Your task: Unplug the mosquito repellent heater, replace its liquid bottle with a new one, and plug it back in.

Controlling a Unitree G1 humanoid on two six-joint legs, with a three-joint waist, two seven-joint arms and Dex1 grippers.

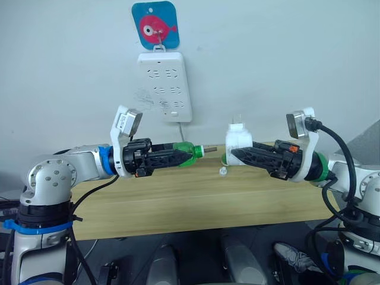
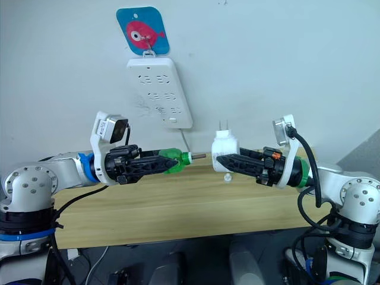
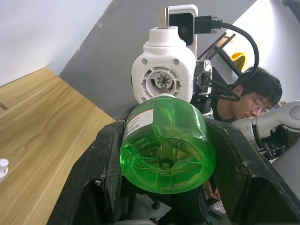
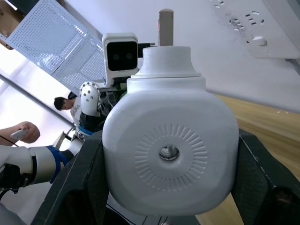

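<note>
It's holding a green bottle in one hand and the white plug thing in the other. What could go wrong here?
The green bottle sits in the left gripper, its wick tip facing the heater in the right gripper, with a gap between. Poor alignment could jam the tip against the opening. Both hang above the table, so a slip would drop them.

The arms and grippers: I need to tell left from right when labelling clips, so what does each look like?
Both arms are silver-grey with white wrist brackets carrying small cameras. The left gripper has black ribbed fingers behind a blue wrist ring; a blue band wraps that shoulder. The right gripper has matching black fingers, a green wrist ring, an orange tab, and a thick black cable looping from its camera.
</note>
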